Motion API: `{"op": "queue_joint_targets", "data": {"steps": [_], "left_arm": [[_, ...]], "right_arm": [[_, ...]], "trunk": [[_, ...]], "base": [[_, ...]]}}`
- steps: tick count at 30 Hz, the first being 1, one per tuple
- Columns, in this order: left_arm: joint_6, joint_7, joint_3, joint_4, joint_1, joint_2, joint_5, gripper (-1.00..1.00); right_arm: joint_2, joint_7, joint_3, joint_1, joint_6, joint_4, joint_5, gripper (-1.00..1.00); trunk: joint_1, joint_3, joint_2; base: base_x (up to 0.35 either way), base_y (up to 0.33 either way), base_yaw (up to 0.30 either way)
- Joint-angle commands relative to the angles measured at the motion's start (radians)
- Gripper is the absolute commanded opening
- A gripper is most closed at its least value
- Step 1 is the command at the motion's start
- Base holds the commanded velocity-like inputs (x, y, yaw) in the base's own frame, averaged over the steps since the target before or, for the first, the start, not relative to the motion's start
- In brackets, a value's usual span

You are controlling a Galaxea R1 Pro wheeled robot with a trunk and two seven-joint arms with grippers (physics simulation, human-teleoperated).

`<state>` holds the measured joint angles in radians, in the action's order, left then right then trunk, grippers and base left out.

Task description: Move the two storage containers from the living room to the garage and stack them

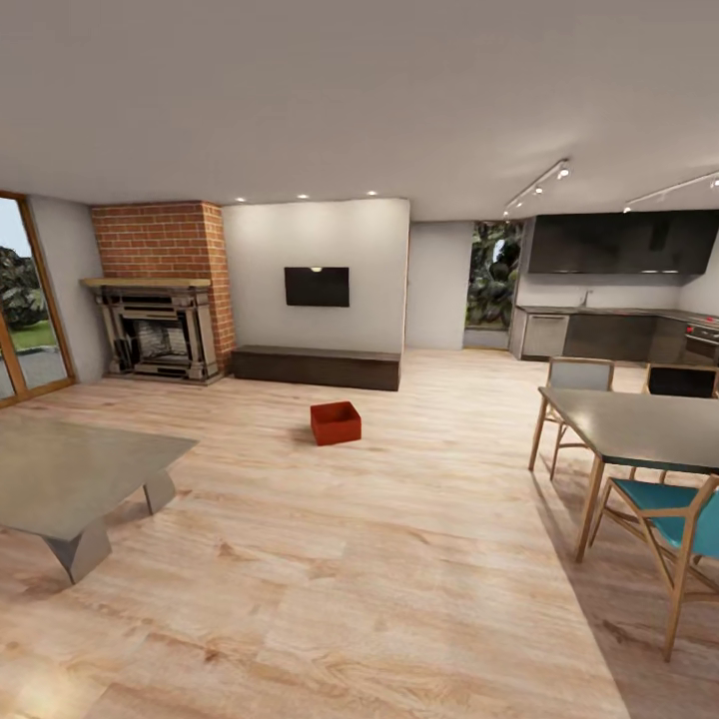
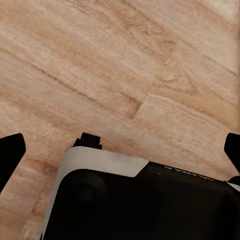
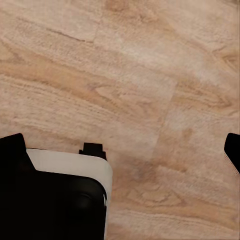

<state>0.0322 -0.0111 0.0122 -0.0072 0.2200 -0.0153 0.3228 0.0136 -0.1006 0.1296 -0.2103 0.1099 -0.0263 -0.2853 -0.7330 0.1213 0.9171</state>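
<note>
One orange-red storage container point(image 1: 336, 422) sits open-topped on the light wood plank floor of the living room, in the head view's middle distance, in front of the wall TV point(image 1: 317, 287). My left gripper point(image 2: 121, 151) hangs open over bare planks, its dark fingertips point(image 2: 11, 154) at the picture's two sides with nothing between them. In the same way my right gripper point(image 3: 122, 148) stands open above the wood floor, empty. Both are far from the container.
A grey coffee table point(image 1: 70, 479) stands near left, a dining table point(image 1: 639, 429) with chairs point(image 1: 669, 519) near right. The brick fireplace point(image 1: 160, 300) and a low dark bench point(image 1: 317, 366) line the far wall. My own base point(image 2: 125, 200) shows under both wrists.
</note>
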Motion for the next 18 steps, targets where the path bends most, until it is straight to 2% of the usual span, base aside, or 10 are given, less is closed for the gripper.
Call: {"op": "queue_joint_targets", "data": {"steps": [1, 18], "left_arm": [[0.003, -0.001, 0.002, 0.001, 0.001, 0.000, 0.005, 1.00], [0.005, -0.001, 0.002, 0.001, 0.001, 0.000, 0.005, 1.00]], "right_arm": [[0.000, -0.004, 0.008, -0.001, 0.005, -0.003, -0.010, 1.00], [0.002, -0.005, 0.008, -0.001, 0.005, -0.003, -0.009, 1.00]], "trunk": [[-0.001, 0.001, 0.001], [-0.001, 0.001, 0.001]], "base": [[0.324, 0.000, 0.000], [0.324, 0.000, 0.000]]}}
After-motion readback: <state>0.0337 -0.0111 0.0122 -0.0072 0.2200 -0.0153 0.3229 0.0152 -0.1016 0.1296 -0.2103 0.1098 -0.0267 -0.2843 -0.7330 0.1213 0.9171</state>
